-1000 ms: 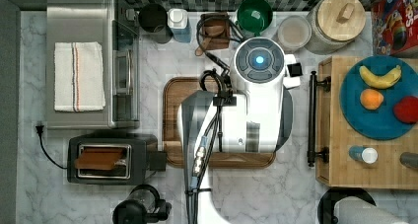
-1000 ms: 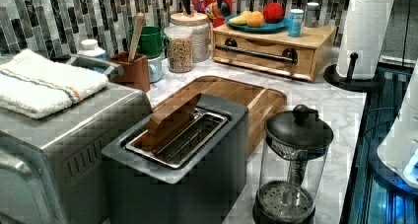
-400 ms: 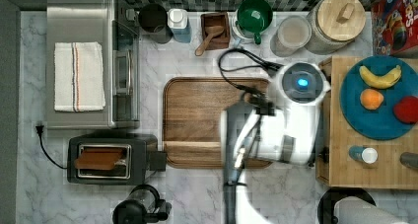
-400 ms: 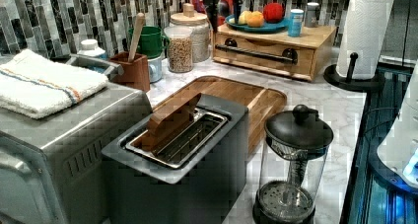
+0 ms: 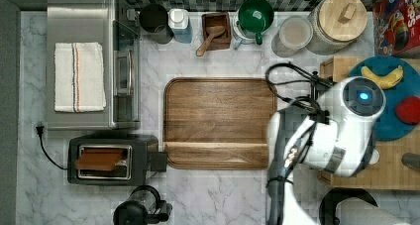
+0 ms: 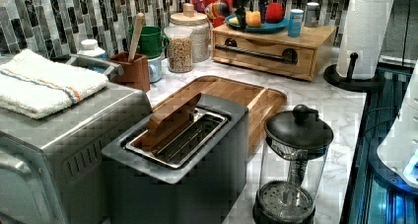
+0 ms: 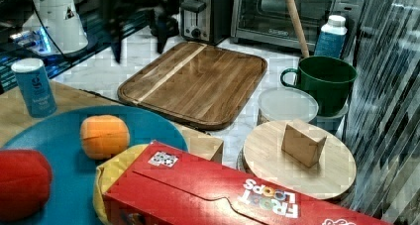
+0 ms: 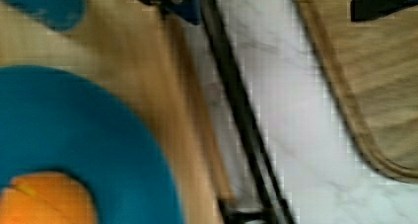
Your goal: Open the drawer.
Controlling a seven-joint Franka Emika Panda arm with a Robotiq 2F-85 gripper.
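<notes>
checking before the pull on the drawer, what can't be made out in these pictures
- Drawer handle: in the top view the arm covers it; the left view shows it whole.
- Pincer: fingers cut off at the wrist view's edge, so open or shut is unclear.
- Drawer contents: hidden, the front is closed in the left view.
- Plate: blurred and cut off in the wrist view.
- Cereal box: blocks part of the plate in the right view.

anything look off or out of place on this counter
One oddity: the toaster holds a brown wooden block tilted in its slot instead of bread. The drawer is shut and sits square; nothing looks spilled.
</notes>
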